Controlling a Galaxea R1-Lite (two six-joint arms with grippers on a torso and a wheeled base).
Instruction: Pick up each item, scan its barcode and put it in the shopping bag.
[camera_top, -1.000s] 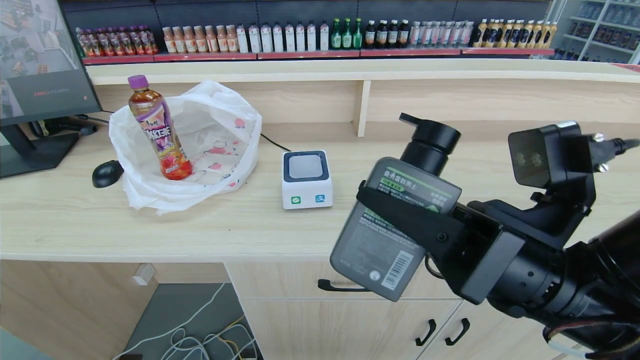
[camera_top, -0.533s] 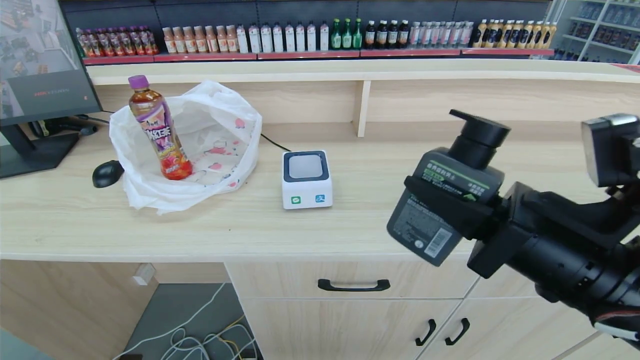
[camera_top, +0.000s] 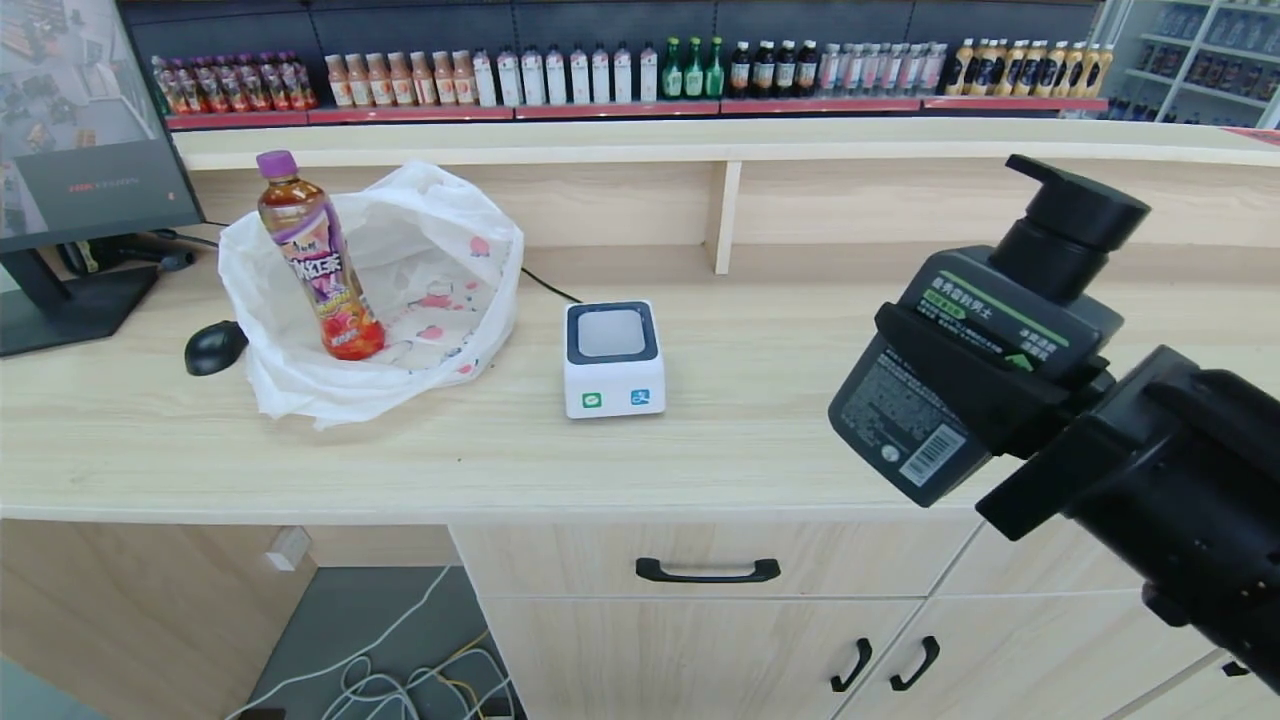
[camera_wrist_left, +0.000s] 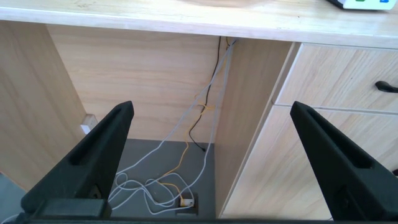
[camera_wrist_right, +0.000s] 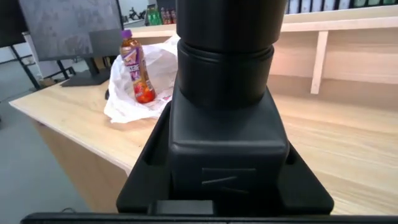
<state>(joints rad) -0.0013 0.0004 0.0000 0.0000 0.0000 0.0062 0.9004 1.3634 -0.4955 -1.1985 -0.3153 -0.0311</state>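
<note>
so it's a shop checkout setup: light wood counter (camera_top: 760, 445) with a raised back ledge (camera_top: 640, 140), a dark wall shelf (camera_top: 620, 108) lined with drink bottles (camera_top: 560, 75) behind it, a monitor (camera_top: 70, 120) and black mouse (camera_top: 214, 347) at the left end, drawers (camera_top: 580, 560) with black handles (camera_top: 707, 573) underneath, loose cables (camera_top: 400, 685) on the grey floor (camera_top: 330, 620).

The dark grey plastic pump bottle (camera_top: 898, 412) carries a white barcode sticker (camera_top: 932, 455) low on its back, fine white print above it too small to read, and a green-striped shoulder label. The white cube scanner (camera_top: 613, 362) shows green and blue square icons on its front. The purple-capped tea bottle (camera_top: 318, 262) has a label with large white characters.
</note>
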